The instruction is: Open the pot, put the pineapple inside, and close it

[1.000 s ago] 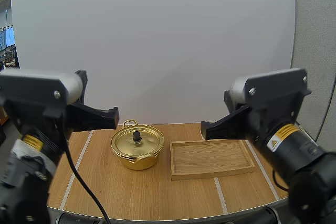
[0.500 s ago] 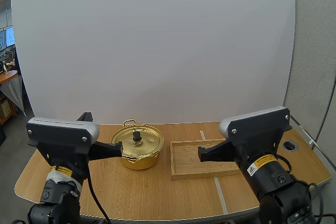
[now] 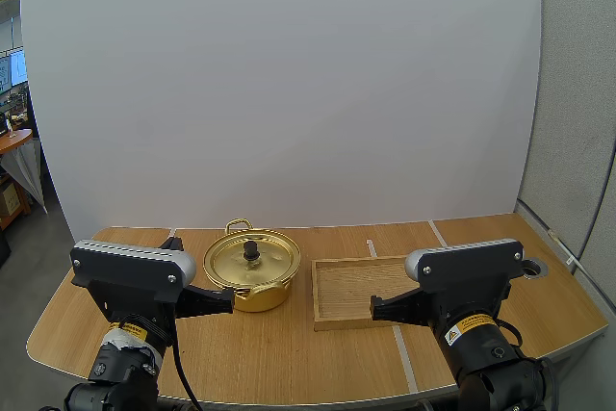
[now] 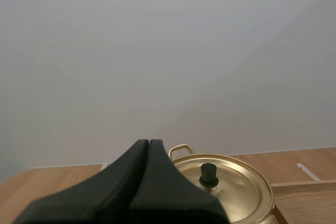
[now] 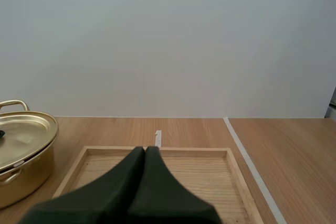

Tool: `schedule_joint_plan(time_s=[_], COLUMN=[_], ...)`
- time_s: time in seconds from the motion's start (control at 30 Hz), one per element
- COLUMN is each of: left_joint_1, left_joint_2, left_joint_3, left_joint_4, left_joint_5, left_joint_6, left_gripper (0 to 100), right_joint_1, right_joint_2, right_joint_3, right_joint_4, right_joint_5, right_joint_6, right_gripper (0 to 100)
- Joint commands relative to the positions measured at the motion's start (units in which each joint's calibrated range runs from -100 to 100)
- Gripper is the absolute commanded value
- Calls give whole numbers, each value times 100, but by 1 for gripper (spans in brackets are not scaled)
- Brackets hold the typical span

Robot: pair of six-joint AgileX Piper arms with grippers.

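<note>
- The pot [image 3: 252, 269] stands left of centre in the high view, on the table [image 3: 289, 358], with its lid [image 3: 252, 259] on and the black knob [image 3: 251, 250] upright in the lid's middle.
- One looped handle rises at the pot's far rim and another shows at its near rim.
- The tray [image 3: 358, 293] lies just right of the pot, flat and bare inside. A narrow strip of wood parts its left edge from the pot's wall.
- The left gripper [image 3: 229, 301] has its fingers pressed together into one dark wedge. Its tip sits high off the pot's near left side, and it does not touch the pot.
- The right gripper [image 3: 375, 309] is also pressed together and holds nothing. Its tip lies over the tray's near edge.
- Bare wood runs across the lower centre of the frame, between the two arms and in front of pot and tray.
- More bare wood lies right of the tray, crossed by a white tape line [image 3: 439, 234], out to the table's right edge.
- Left of the pot the wood runs free to the rounded left edge.
</note>
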Motion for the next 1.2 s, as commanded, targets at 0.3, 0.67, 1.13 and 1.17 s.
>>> schedule_joint_plan(time_s=[0.3, 0.67, 1.13, 1.17], left_joint_1=[-21, 34, 61, 61], left_joint_2=[-18, -18, -18, -18], left_joint_3=[13, 13, 13, 13], left_joint_4=[8, 1102, 1182, 1182], left_joint_5=[1320, 2382, 2555, 2555], left_joint_6=[-423, -1247, -1335, -1335], left_gripper=[0, 0, 0, 0], right_joint_1=[-34, -34, -34, -34], right_joint_2=[-39, -39, -39, -39], right_joint_3=[23, 23, 23, 23], right_joint_4=[199, 232, 232, 232], right_joint_5=[1568, 1756, 1756, 1773], right_joint_6=[-14, -14, -14, -14], right_gripper=[0, 0, 0, 0])
